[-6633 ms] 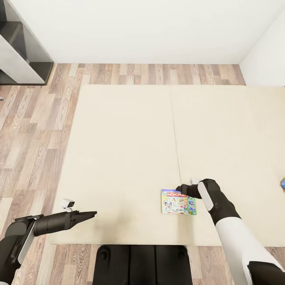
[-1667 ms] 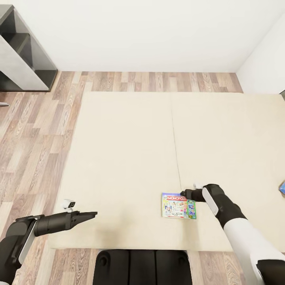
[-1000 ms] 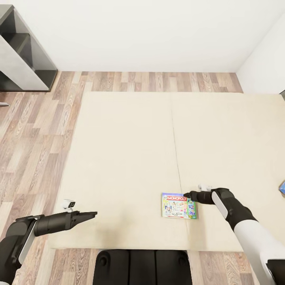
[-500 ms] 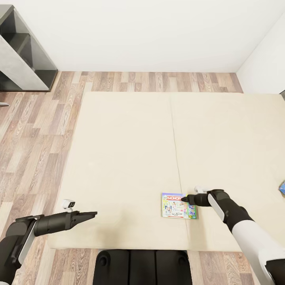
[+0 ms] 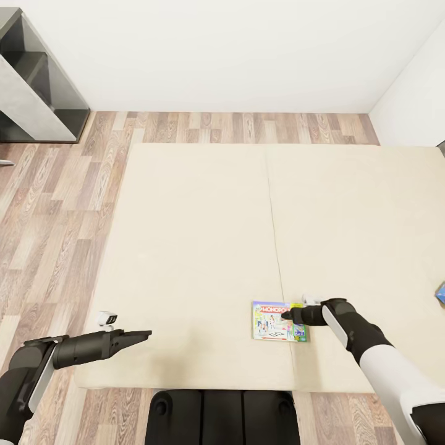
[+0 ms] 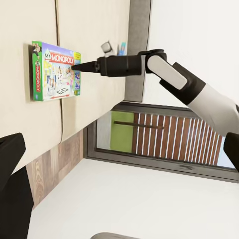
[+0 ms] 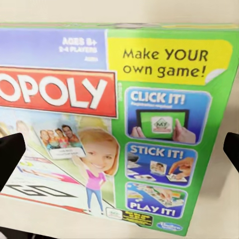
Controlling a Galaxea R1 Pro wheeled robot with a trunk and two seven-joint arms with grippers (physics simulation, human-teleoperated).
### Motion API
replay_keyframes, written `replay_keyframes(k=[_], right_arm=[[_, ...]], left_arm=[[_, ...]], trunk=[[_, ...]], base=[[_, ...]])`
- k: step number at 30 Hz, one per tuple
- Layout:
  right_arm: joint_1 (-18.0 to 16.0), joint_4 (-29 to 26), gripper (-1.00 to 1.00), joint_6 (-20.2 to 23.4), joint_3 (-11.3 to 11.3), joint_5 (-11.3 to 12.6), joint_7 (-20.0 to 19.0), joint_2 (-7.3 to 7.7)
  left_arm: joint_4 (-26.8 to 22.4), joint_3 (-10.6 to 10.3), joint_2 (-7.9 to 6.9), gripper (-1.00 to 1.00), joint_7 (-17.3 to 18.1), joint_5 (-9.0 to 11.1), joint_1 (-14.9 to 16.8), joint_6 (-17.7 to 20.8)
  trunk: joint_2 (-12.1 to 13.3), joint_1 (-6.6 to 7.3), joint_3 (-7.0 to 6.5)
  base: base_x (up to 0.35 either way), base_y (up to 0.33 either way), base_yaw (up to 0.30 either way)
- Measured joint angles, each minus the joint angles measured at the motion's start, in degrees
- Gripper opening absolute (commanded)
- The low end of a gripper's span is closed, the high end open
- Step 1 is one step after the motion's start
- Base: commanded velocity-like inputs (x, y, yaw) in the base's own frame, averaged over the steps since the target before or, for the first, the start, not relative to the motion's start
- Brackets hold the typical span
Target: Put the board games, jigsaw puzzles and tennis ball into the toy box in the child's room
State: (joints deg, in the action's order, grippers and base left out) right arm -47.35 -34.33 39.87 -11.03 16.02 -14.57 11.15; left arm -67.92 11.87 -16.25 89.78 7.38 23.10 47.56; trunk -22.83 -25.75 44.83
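Head view: Monopoly board game [image 5: 279,321] lies flat on the bed [image 5: 198,247], near the bed's front edge, across the mattress seam [image 5: 274,235]. Right pincer [image 5: 288,314] sits over the box's upper right part, tip pointing left; the left wrist view shows the same pincer [image 6: 77,65] w/ tip at the box [image 6: 54,70] by the red logo, looks touching or nearly, can't tell which. Right wrist view: lid [image 7: 114,129] right up close, dark fingertips [image 7: 10,152] at both sides of the pic w/ box between, so pincer is spread, not pinching anything. Left pincer [image 5: 143,334] hangs over the bed's front left corner, well apart from the game, pointing right; spread or pressed together — can't tell. Bit of a blue item [image 5: 440,292] at the bed's far right edge, too cropped to ID. Wood-plank floor [image 5: 55,204] around the bed, grey shelf unit [image 5: 31,93] top left, white wall [image 5: 235,49] behind.
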Motion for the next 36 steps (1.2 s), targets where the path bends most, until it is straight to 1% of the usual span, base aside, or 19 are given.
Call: replay_keyframes(k=[8,16,27,36], right_arm=[[0.0,0.3,1.00,-1.5,0.1,0.1,-0.3,-0.12],[0.0,0.4,1.00,-3.0,0.2,0.2,-2.3,-0.21],[0.0,2.2,1.00,-3.3,0.4,0.2,-2.6,-0.24],[0.0,2.5,1.00,-3.3,0.5,0.2,-2.6,-0.24]], left_arm=[[0.0,0.0,-0.01,1.00,0.0,0.0,0.0,0.0],[0.0,0.0,-0.06,1.00,0.0,0.0,0.0,0.0],[0.0,0.0,-0.09,1.00,0.0,0.0,0.0,0.0],[0.0,0.0,-0.03,1.00,0.0,0.0,0.0,0.0]], trunk=[[0.0,0.00,0.01],[0.0,0.00,0.15],[0.0,0.00,0.18],[0.0,0.00,0.22]], base=[[0.000,0.000,0.000],[0.000,0.000,0.000],[0.000,0.000,0.000],[0.000,0.000,0.000]])
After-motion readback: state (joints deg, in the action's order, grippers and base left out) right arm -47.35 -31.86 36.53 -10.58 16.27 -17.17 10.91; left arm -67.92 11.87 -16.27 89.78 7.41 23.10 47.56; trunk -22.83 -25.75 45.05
